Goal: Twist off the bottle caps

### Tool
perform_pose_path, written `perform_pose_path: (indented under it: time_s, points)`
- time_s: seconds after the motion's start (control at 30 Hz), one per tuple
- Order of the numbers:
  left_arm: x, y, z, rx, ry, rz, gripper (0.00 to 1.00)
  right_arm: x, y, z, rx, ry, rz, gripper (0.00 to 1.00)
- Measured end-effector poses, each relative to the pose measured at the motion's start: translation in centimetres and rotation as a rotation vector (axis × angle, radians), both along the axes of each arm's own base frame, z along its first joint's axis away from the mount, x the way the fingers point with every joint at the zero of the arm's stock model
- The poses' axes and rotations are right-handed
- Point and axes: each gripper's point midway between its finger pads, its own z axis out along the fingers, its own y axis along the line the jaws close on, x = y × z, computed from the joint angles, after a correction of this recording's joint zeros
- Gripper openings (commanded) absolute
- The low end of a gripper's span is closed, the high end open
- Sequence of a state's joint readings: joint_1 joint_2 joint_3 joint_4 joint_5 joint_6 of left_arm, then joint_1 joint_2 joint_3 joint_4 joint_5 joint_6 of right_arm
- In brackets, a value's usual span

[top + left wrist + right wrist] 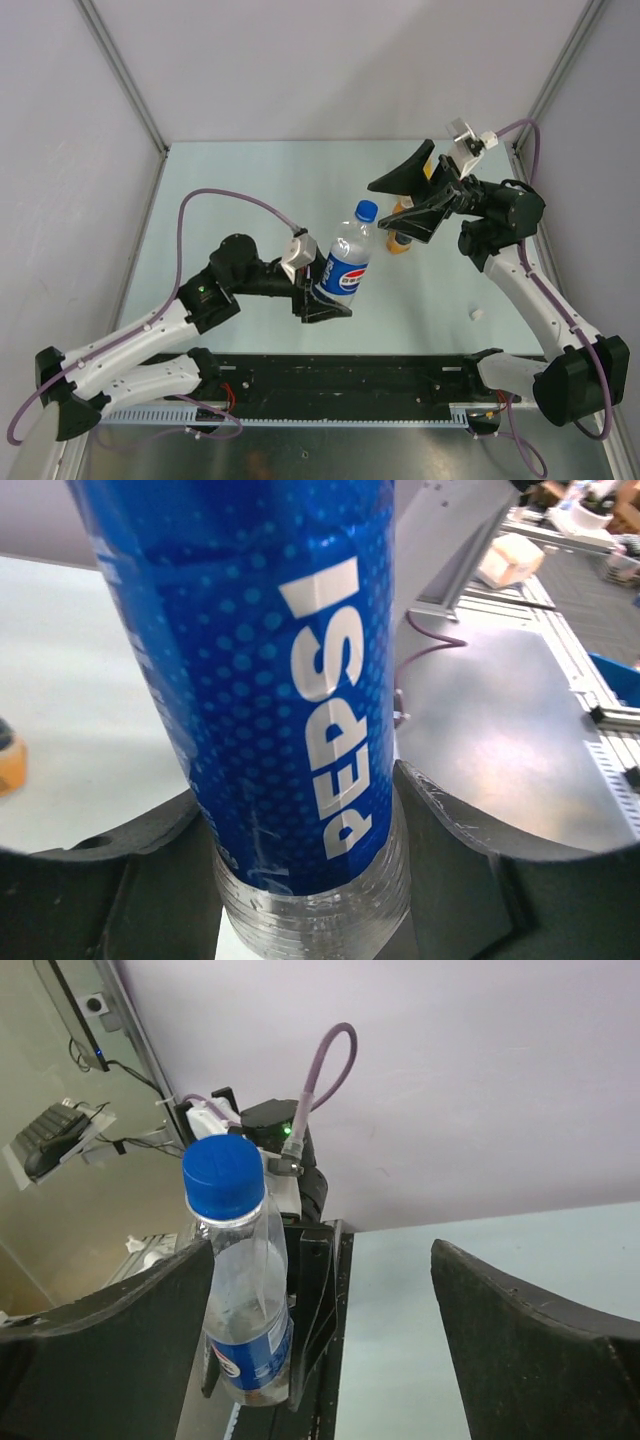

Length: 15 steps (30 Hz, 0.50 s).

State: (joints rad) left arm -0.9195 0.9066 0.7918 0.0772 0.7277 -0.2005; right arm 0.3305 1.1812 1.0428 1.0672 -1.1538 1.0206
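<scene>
My left gripper [325, 290] is shut on the clear blue-labelled bottle [347, 268] and holds it tilted above the table, its blue cap [367, 210] screwed on. In the left wrist view the bottle [300, 680] fills the space between the jaws of the left gripper [300, 815]. My right gripper [402, 198] stands open just right of the cap, with nothing in it. In the right wrist view the blue cap [225, 1178] and bottle [245, 1330] sit by the left finger [130, 1340] of the right gripper [320, 1295]. A white cap [477, 314] lies loose on the table.
A short orange bottle [400, 243] stands under and behind the right gripper, mostly hidden by it; its edge shows as an orange patch [8, 762] in the left wrist view. Grey walls close the table [250, 180] on three sides.
</scene>
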Motion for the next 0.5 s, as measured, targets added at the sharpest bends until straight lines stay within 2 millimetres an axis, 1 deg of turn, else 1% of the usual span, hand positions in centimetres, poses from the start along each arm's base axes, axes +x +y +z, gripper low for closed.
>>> perform_pose_path:
  time_s: [0.07, 0.13, 0.23, 0.37, 0.43, 0.5]
  points:
    - [0.9, -0.1, 0.3, 0.004, -0.026, 0.039, 0.00, 0.3, -0.1, 0.1, 0.008, 0.009, -0.014, 0.97]
    - [1.6, -0.2, 0.1, 0.016, -0.035, 0.078, 0.00, 0.3, -0.3, 0.4, 0.017, 0.012, -0.026, 0.98]
    - [3.2, -0.1, -1.0, 0.058, -0.026, 0.165, 0.00, 0.3, -0.6, 1.0, 0.032, 0.011, -0.049, 0.98]
    - [5.6, 0.5, -2.4, 0.119, -0.015, 0.308, 0.00, 0.0, -1.0, 1.7, 0.050, -0.003, -0.088, 0.98]
    - [6.9, 1.1, -3.2, 0.152, -0.013, 0.390, 0.00, 0.2, -1.2, 2.0, 0.059, -0.002, -0.122, 0.97]
    - [8.0, 1.7, -3.9, 0.186, -0.011, 0.465, 0.00, 0.9, -1.4, 2.2, 0.068, 0.011, -0.169, 0.97]
